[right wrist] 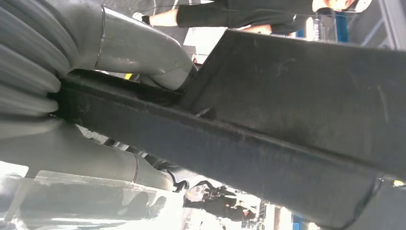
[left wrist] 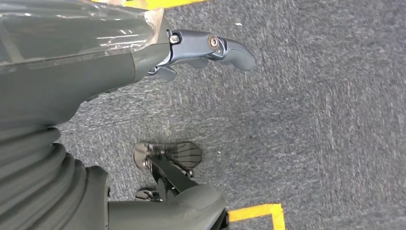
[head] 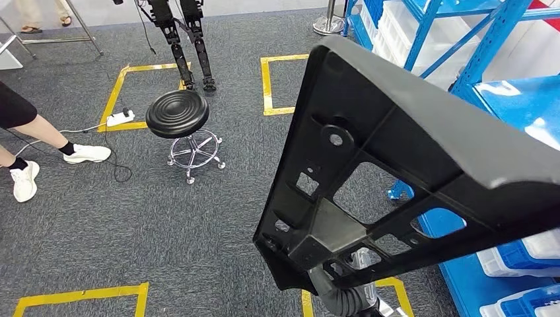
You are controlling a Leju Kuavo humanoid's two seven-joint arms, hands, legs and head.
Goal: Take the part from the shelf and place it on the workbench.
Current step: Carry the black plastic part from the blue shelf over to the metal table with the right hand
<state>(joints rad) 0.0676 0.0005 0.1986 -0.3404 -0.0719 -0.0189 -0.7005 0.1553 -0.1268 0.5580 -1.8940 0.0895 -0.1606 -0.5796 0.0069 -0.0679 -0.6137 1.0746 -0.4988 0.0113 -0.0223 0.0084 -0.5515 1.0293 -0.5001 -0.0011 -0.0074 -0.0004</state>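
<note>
A large black plastic part (head: 409, 165), flat with ribs and cut-out windows, is held up close in front of me in the head view and hides much of the right side. My right hand (head: 343, 290) grips its lower end from below. In the right wrist view the grey thumb (right wrist: 139, 48) lies over the part's thick edge (right wrist: 297, 110). My left hand (left wrist: 86, 76) hangs over the grey carpet with its fingers apart and nothing in them.
A blue shelf (head: 502, 39) with white and blue bins stands at the right. A black round stool (head: 177, 113) is on the carpet ahead, and a person's legs (head: 26, 132) are at the left. Another robot's legs (head: 188, 39), a power strip (head: 120, 119) and yellow floor tape (head: 267, 86) lie beyond.
</note>
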